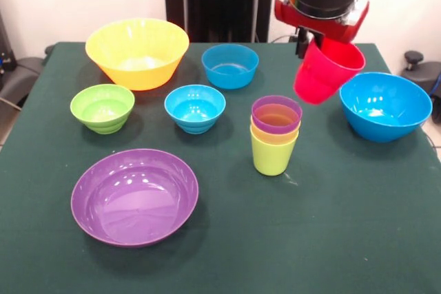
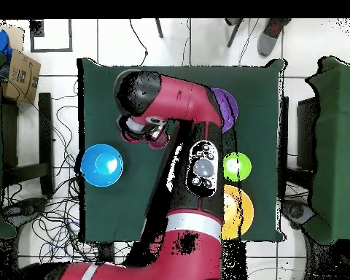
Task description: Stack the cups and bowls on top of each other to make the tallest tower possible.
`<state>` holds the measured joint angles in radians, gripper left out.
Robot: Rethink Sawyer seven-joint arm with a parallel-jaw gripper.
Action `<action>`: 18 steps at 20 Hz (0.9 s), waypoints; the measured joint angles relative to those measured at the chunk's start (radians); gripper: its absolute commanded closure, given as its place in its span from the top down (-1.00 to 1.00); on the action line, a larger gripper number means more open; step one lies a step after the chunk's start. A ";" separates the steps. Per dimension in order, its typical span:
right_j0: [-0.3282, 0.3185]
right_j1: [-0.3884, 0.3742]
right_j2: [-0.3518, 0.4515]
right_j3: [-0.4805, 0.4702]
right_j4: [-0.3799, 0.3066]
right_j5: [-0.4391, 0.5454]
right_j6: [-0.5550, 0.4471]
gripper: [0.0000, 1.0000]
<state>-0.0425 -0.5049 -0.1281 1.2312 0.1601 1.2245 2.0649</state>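
Tower (image 1: pixel 275 135) so far = 3 nested cups: lime green cup (image 1: pixel 271 155) lowest, yellow cup (image 1: pixel 274 133) in it, purple cup (image 1: pixel 276 115) on top; it's stood upright on the green table (image 1: pixel 331 239), about mid-table in front view. Red cup (image 1: pixel 326 68) is seen lifted clear of the cloth, tilted, mouth up and toward the rear-right, just up-right of the tower in the picture and not touching it. It's hung right under the gripper (image 1: pixel 324 32); dark fingers can be made out below the wrist housing, closed on the cup's rim. Overhead adds little: tower's purple top shows beside the wrist, only a sliver of red cup shown under the wrist. Rest relative to tower, front view: large blue bowl (image 1: pixel 384 105) to its right, beyond the red cup; small blue bowl (image 1: pixel 195 107) just left; second small blue bowl (image 1: pixel 230 65) behind-left; small green bowl (image 1: pixel 102 107) farther left; yellow-orange bowl (image 1: pixel 137 51) far back-left; purple bowl (image 1: pixel 134 195) front-left. All 6 bowls loose, upright, none stacked. Progress judged: 3 of 10 pcs placed, 4th in transit. Left: red cup to be levelled, centred over purple cup and seated; then all bowls. Risk: wide bowls on a narrow cup column, likely tippy.
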 measured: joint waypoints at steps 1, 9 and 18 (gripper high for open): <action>0.003 -0.014 0.006 0.031 0.000 -0.020 0.000 -1.00; -0.012 -0.107 0.024 0.213 -0.002 -0.100 0.000 -1.00; -0.102 -0.090 0.042 0.202 -0.053 -0.100 0.000 -1.00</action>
<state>-0.1448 -0.5951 -0.0864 1.4331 0.1069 1.1241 2.0649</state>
